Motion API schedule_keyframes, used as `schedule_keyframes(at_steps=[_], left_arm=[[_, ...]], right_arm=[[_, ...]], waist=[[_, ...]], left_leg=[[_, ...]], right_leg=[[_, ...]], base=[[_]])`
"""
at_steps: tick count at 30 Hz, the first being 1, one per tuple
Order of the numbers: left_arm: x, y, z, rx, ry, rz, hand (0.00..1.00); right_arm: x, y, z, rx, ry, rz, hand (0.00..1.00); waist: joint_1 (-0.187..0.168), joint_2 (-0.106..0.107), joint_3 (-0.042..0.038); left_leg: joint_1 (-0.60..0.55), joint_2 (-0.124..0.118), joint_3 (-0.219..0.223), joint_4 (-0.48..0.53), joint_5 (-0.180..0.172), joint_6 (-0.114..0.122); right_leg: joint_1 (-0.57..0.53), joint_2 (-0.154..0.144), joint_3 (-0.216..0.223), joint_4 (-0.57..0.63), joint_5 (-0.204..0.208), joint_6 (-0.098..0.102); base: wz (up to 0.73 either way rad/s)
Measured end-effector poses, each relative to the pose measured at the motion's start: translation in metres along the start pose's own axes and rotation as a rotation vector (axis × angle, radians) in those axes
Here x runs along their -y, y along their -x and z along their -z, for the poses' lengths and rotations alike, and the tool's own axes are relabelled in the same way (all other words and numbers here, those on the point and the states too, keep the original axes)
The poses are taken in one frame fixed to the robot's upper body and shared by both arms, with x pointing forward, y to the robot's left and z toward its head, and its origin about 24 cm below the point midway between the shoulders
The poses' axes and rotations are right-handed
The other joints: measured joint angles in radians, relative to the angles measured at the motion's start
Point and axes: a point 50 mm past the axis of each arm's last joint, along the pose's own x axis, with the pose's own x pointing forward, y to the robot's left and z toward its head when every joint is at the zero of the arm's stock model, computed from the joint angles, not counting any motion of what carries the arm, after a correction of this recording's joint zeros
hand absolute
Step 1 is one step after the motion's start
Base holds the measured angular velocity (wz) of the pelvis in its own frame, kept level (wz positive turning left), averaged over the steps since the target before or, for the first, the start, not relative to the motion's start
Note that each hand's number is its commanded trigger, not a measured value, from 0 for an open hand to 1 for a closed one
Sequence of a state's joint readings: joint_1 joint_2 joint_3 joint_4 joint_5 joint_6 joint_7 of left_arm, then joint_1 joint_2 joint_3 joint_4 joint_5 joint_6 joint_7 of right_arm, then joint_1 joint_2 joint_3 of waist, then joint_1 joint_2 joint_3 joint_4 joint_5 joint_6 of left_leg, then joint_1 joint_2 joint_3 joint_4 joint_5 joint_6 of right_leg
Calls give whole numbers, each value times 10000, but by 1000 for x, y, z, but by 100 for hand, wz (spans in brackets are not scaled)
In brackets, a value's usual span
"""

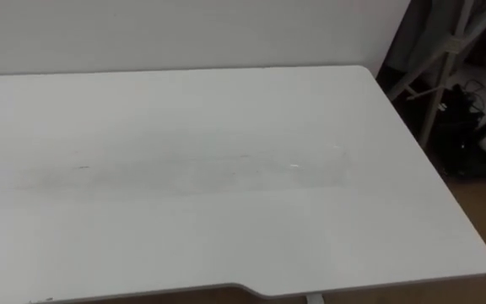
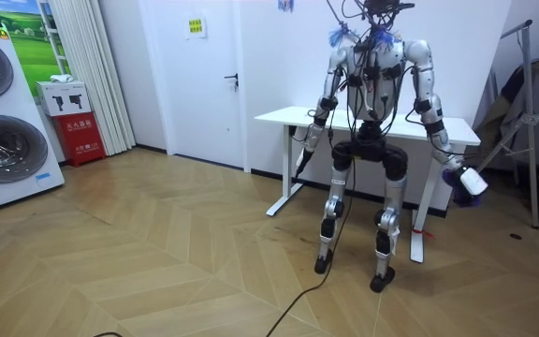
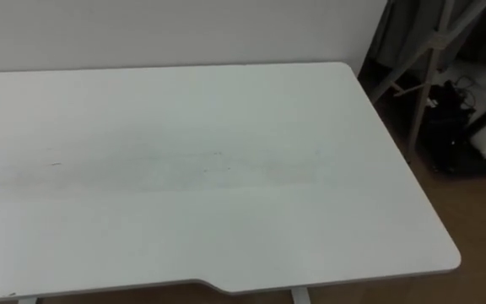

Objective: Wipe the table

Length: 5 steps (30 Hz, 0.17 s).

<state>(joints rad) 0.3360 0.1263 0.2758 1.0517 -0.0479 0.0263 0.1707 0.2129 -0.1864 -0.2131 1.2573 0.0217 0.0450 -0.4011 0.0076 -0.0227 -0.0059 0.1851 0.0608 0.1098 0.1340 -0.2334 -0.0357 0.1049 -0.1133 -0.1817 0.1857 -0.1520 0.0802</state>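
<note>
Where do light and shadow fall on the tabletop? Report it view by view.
Left eye view: soft, even light on the table; a faint dull band crosses its middle, with small glints toward the right. Right eye view: the same band, no hard shadow. Room view: even room light.

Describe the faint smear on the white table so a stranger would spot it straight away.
Find the white rectangular table against the pale wall. A faint greyish smear runs as a broad band across the middle of its top, stopping short of the right edge. It alone looks duller than the even white around it.
</note>
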Motion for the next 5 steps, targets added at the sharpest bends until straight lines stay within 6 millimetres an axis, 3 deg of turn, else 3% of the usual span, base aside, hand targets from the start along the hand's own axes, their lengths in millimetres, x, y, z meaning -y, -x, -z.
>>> schedule_keyframes(at_steps=[5], left_arm=[[15,1,-3,149,-440,265,0]], right_arm=[[-30,9,-24,1127,1303,-1210,0]], waist=[[231,167,39]], left_leg=[[-26,1,-57,-8,0,0]], right_leg=[[7,1,-63,-22,0,0]], base=[[2]])
